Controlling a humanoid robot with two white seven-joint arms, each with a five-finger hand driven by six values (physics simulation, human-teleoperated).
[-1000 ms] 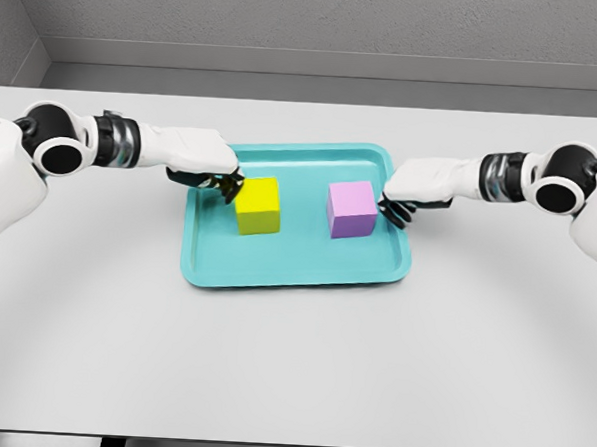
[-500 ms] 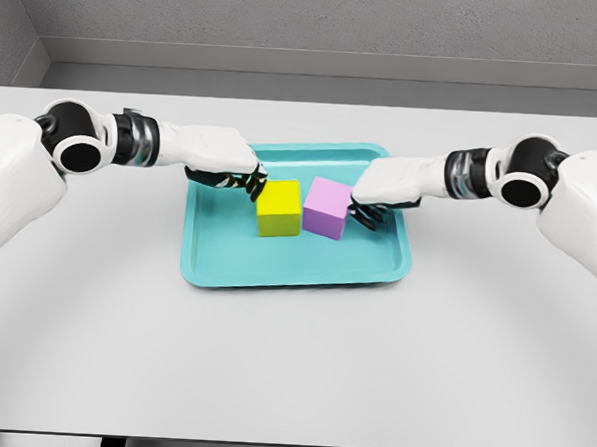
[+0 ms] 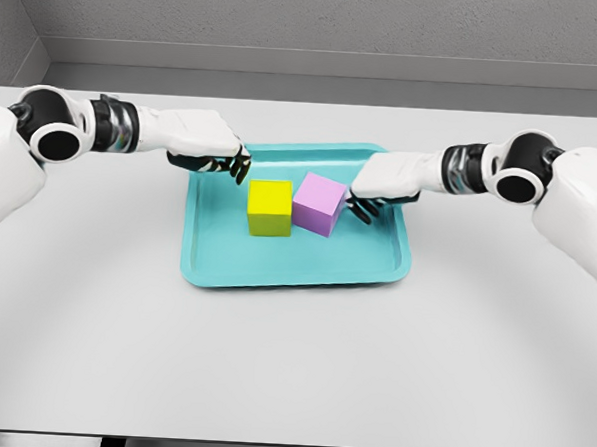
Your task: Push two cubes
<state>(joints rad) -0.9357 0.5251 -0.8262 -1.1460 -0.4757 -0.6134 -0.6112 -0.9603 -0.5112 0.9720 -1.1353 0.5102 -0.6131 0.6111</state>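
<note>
Yellow cube (image 3: 270, 207) and purple cube (image 3: 319, 205) now touch mid-tray (image 3: 296, 268). Left hand (image 3: 210, 156) has drawn back, fingers curled, empty; right hand (image 3: 378, 189), curled, stays beside purple cube.

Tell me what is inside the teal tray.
Inside the teal tray sit a yellow cube and a purple cube, touching side by side. The right hand reaches in beside the purple cube. The tray floor under both cubes is hidden.
</note>
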